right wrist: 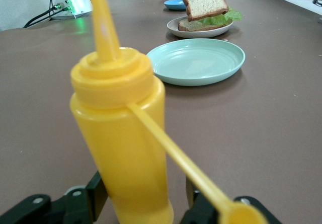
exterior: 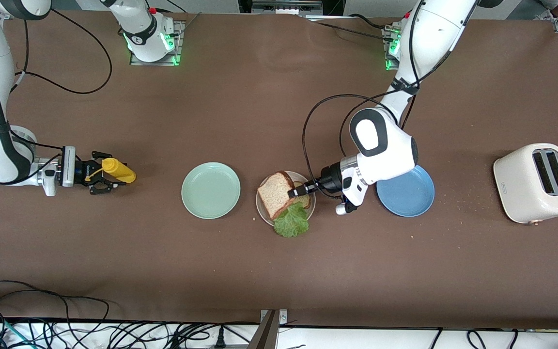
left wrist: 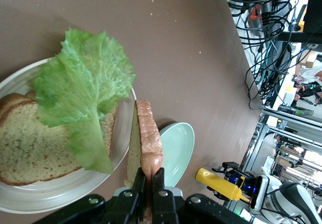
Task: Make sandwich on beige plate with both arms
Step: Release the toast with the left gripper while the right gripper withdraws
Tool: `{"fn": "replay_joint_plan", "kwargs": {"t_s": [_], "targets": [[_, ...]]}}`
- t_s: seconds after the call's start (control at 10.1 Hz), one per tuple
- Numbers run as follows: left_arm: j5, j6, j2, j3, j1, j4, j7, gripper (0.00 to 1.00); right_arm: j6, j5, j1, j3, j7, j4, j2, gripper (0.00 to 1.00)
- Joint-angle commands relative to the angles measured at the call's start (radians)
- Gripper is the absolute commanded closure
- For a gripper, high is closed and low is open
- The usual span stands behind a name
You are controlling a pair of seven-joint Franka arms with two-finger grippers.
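A: Table contents, biggest first?

B: Brown matte table [exterior: 269, 271]. Cream two-slot toaster [exterior: 535, 182] at the left arm's end. Then three round plates in a row: blue plate [exterior: 412, 198], partly under the left arm; plain beige plate [exterior: 262, 212] in the middle; mint-green plate [exterior: 210, 190] toward the right arm's end.

A: Sandwich status?

B: On the beige plate lies a brown wheat bread slice [left wrist: 30, 148] with a ruffled green lettuce leaf [exterior: 291, 220] over it; the leaf overhangs the rim on the side nearer the front camera. A second, top bread slice [exterior: 275, 193] is held tilted on edge above the plate.

A: Held by what?

B: The left gripper [exterior: 294, 192], over the beige plate. Its fingers are pressed onto the crust edge of that top slice; the left wrist view shows the slice standing straight out from between them, beside the lettuce.

A: Right gripper?

B: Right gripper [exterior: 100, 180] is low at the right arm's end of the table, fingers spread either side of a yellow plastic squeeze bottle [exterior: 118, 170] with a tethered cap. Whether the fingers touch the bottle, cannot tell.
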Motion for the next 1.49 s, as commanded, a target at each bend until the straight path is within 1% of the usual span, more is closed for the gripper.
{"fn": "replay_joint_plan", "kwargs": {"t_s": [0.0, 0.1, 0.2, 0.3, 0.4, 0.5, 0.6, 0.7, 0.79, 0.99, 1.09, 1.29, 1.39], "targets": [[-0.041, 0.022, 0.028, 0.002, -0.009, 0.012, 0.087, 1.0, -0.019, -0.025, -0.025, -0.038, -0.009, 0.019, -0.004, 0.26], [-0.041, 0.022, 0.041, 0.002, -0.007, 0.012, 0.112, 1.0, -0.019, -0.045, -0.028, -0.056, -0.005, 0.028, -0.004, 0.23], [-0.036, 0.022, 0.042, 0.002, -0.004, 0.012, 0.12, 0.96, -0.022, -0.063, -0.028, -0.075, -0.004, 0.044, -0.004, 0.23], [-0.033, 0.022, 0.042, 0.003, 0.0, 0.012, 0.133, 0.86, -0.031, -0.095, -0.028, -0.092, 0.004, 0.082, -0.004, 0.23], [-0.032, 0.022, 0.042, 0.008, 0.011, 0.012, 0.144, 0.54, -0.033, -0.158, -0.028, -0.104, 0.04, 0.135, -0.004, 0.23], [-0.027, 0.022, 0.047, 0.009, 0.019, 0.012, 0.164, 0.44, -0.045, -0.224, -0.029, -0.112, 0.094, 0.203, -0.008, 0.23], [-0.027, 0.022, 0.047, 0.014, 0.031, 0.012, 0.202, 0.29, -0.086, -0.282, -0.028, -0.115, 0.188, 0.272, -0.013, 0.23], [-0.027, 0.022, 0.049, 0.014, 0.04, 0.012, 0.218, 0.09, -0.126, -0.34, -0.026, -0.112, 0.293, 0.344, -0.019, 0.22], [-0.025, 0.023, 0.049, 0.02, 0.042, 0.007, 0.218, 0.0, -0.166, -0.371, -0.02, -0.109, 0.42, 0.411, -0.027, 0.19], [-0.025, 0.023, 0.049, 0.029, 0.048, 0.005, 0.218, 0.0, -0.204, -0.447, 0.02, -0.109, 0.722, 0.487, -0.076, 0.19], [-0.019, 0.023, 0.041, 0.047, 0.052, -0.001, 0.218, 0.0, -0.22, -0.474, 0.044, -0.11, 0.863, 0.501, -0.108, 0.19], [0.101, 0.022, 0.018, 0.067, 0.066, -0.028, 0.21, 0.0, -0.226, -0.548, 0.102, -0.107, 1.162, 0.504, -0.194, 0.18], [0.14, 0.022, 0.003, 0.078, 0.08, -0.056, 0.209, 0.0, -0.227, -0.607, 0.144, -0.109, 1.326, 0.502, -0.232, 0.16]]}}
